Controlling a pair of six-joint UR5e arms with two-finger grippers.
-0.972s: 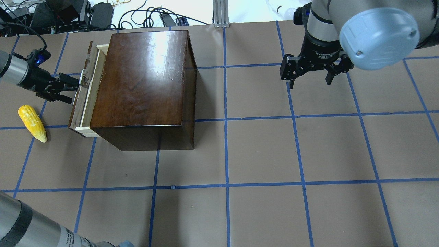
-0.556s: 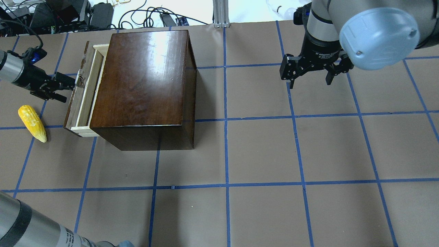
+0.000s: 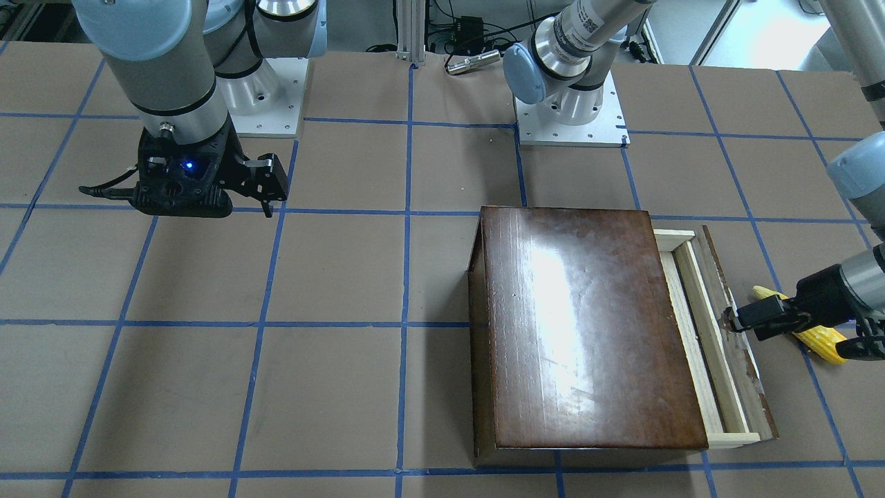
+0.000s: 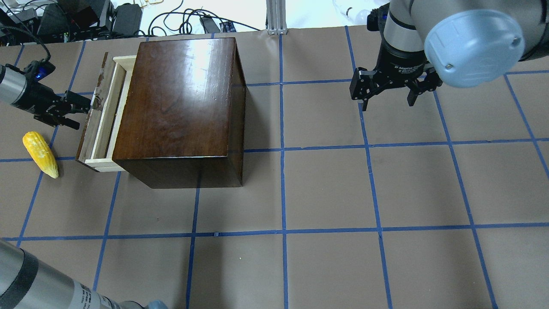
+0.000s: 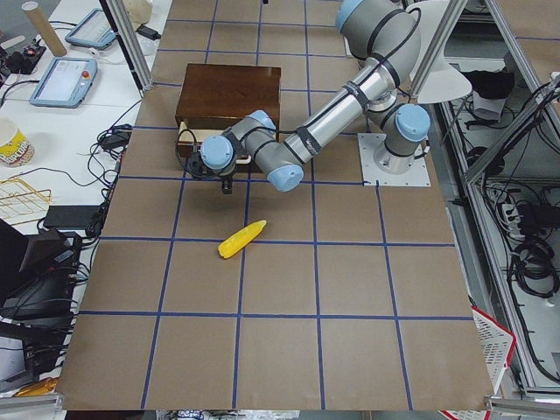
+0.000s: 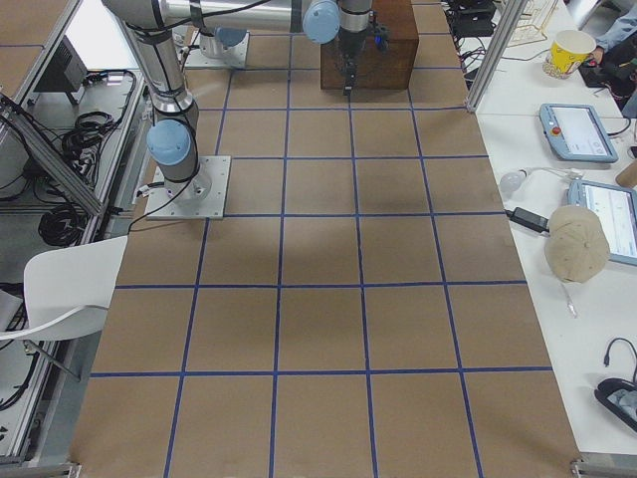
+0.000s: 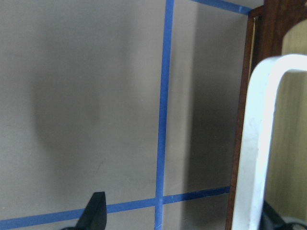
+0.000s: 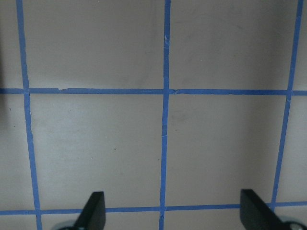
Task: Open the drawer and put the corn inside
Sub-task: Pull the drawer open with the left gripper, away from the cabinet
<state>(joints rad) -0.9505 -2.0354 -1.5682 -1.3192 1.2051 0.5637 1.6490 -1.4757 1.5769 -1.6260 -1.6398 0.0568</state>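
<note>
Bright even light, glare on box (image 4: 193, 64), drawer handle (image 7: 254, 143) possibly defocused

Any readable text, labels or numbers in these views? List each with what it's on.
"2F Adaptive": collar above the right hand; rest of the line blurred.
Left arm sticker: too small to read.
Cup print: blurred.

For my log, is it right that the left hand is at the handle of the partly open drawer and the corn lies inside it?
No: the corn lies on the table beside the drawer, not inside it, per the overhead view; the left hand is at the handle.
</note>
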